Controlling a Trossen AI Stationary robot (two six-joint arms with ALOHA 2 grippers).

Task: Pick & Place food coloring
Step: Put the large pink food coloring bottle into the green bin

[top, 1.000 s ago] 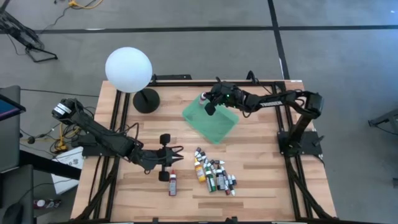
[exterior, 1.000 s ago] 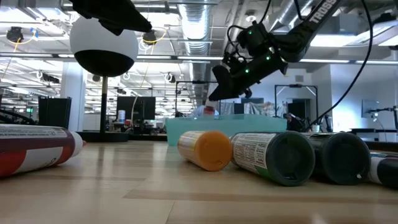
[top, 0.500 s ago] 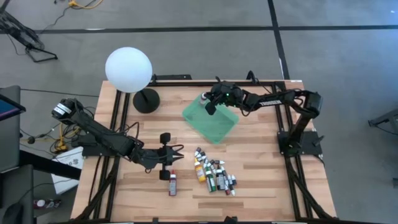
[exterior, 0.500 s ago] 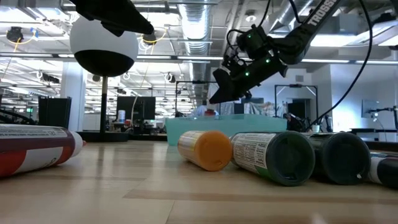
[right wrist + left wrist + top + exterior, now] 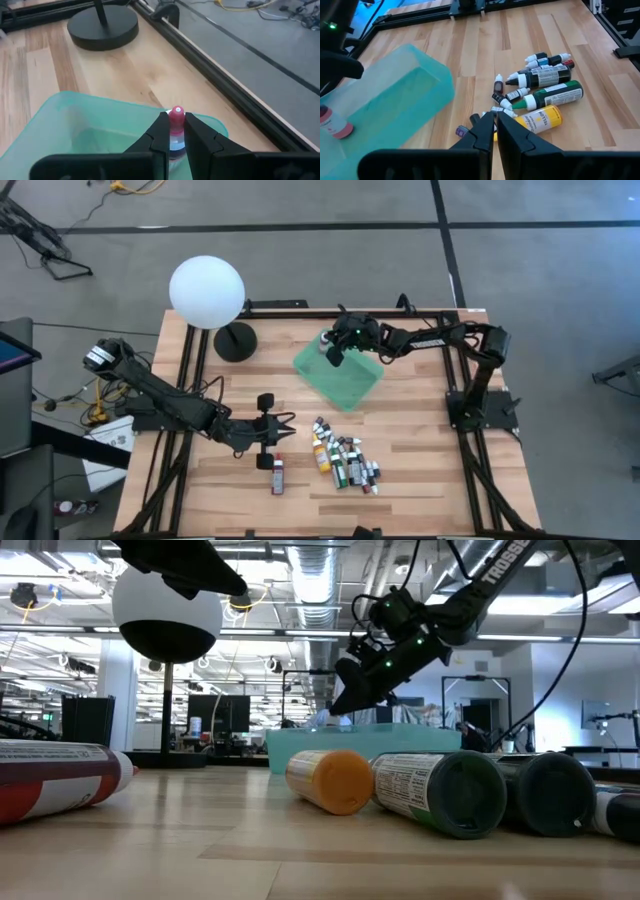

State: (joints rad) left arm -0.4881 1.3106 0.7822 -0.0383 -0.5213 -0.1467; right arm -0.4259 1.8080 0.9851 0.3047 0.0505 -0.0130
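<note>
Peering past the right gripper (image 5: 173, 131), only the pink cap and a band of the clear body of one small pink-capped food coloring bottle (image 5: 176, 118) show; the rest is hidden by the two dark fingers (image 5: 160, 131) pinched close on either side of it, so this gripper appears to be grasping the bottle above the far corner of the translucent green rectangular plastic tray (image 5: 340, 375). In the high view that bottle is little more than a pale speck by the gripper (image 5: 334, 351), and the low view cuts off the tray's floor entirely.

The left gripper (image 5: 283, 428) hovers clenched over bare boards, empty, just beside the cluster of small food coloring bottles and tubes (image 5: 345, 459). That cluster overlaps too tightly for an exact count; roughly a dozen pieces lie there, with white, dark and coloured caps, among them one yellow tube (image 5: 538, 118). One red-and-white tube (image 5: 278, 477) lies apart, near the front edge.

Everything rests on a light wooden slatted tabletop (image 5: 420, 480) framed in black rails. One white spherical lamp on a round black base (image 5: 207, 292) stands at the far left corner. Grey floor surrounds the table; the low view shows ceiling ducts and strip lights beyond.
</note>
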